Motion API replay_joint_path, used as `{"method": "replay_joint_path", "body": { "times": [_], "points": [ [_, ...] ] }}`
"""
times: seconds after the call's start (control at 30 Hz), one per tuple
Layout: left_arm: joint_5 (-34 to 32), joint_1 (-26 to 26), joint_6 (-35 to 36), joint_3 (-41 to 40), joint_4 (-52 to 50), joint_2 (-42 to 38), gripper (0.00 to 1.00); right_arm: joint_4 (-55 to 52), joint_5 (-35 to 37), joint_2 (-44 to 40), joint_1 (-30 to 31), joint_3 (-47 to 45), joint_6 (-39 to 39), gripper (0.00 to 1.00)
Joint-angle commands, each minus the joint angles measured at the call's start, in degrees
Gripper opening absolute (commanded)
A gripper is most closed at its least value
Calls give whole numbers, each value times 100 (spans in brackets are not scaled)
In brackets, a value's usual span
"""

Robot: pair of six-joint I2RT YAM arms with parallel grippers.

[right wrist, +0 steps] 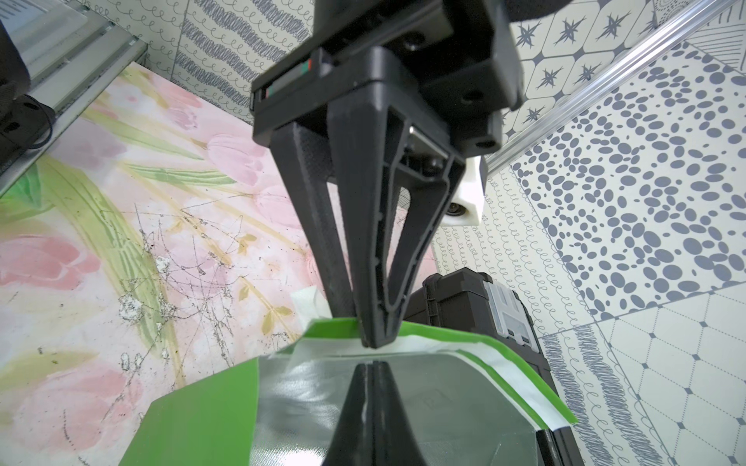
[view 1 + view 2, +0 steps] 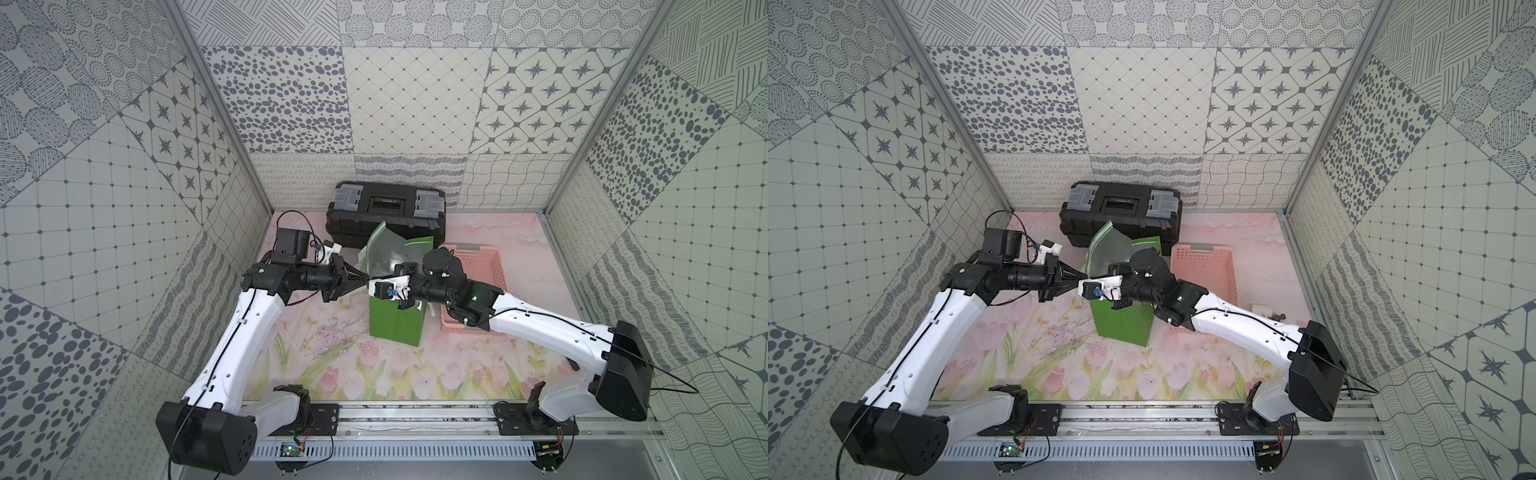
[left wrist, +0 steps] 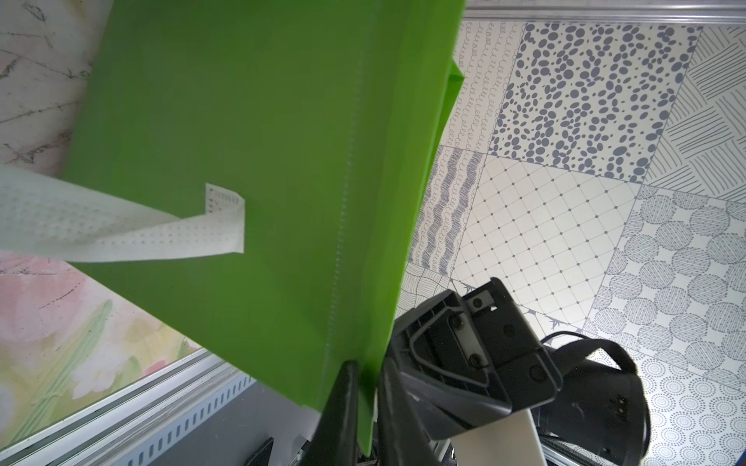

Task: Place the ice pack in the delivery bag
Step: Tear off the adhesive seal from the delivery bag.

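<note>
The delivery bag [image 2: 395, 324] stood upright at mid-frame on the bench [image 2: 332, 365], its foil mouth partly hidden under the right arm. The left gripper [image 1: 375, 342] had its jaws almost closed on the bag's rim. The right gripper [image 1: 373, 365] had its jaws closed over the lining; whether they pinched anything was unclear. The arm partly covered the pink basket [image 2: 494, 266].

Partly out of sight
In both top views the right arm [image 2: 519, 318] covers part of the open top of the delivery bag [image 2: 395, 320] and the near corner of the pink basket [image 2: 495, 266].
</note>
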Motion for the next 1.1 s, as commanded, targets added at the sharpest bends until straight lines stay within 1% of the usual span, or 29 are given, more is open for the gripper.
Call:
{"method": "replay_joint_path", "body": {
  "times": [0.0, 0.07, 0.1, 0.13, 0.2, 0.27, 0.33, 0.5, 0.73, 0.93, 1.07],
  "points": [
    [-26, 21, 198, 123, -119, 1, 4, 147, -52, 100, -32, 153, 114, 0],
    [-12, 18, 213, 139, -136, 22, 0, 122, -56, 39, -77, 128, 116, 0],
    [-1, 18, 210, 141, -138, 22, 0, 48, -60, -8, -111, 118, 80, 7],
    [-12, 16, 219, 133, -153, 28, 0, -81, -85, -52, -121, 110, -25, 19],
    [-19, 18, 228, 124, -155, 42, 0, -372, -218, -88, -124, 118, -223, 27],
    [-3, 17, 230, 132, -155, 60, 0, -494, -383, -98, -103, 76, -340, 30],
    [-10, 18, 220, 137, -151, 63, 0, -481, -366, -69, -34, 47, -446, 34],
    [-14, 18, 200, 150, -155, 50, 0, -312, -452, -4, 24, 125, -266, 33],
    [-67, 18, 164, 122, -123, 18, 0, -283, -575, 0, 79, 144, -246, 33],
    [-72, 18, 154, 114, -126, 10, 0, -47, -502, 30, 120, 166, -32, 33],
    [-67, 22, 153, 115, -124, 2, 0, 21, -383, 73, 120, 187, 16, 29]
  ]
}}
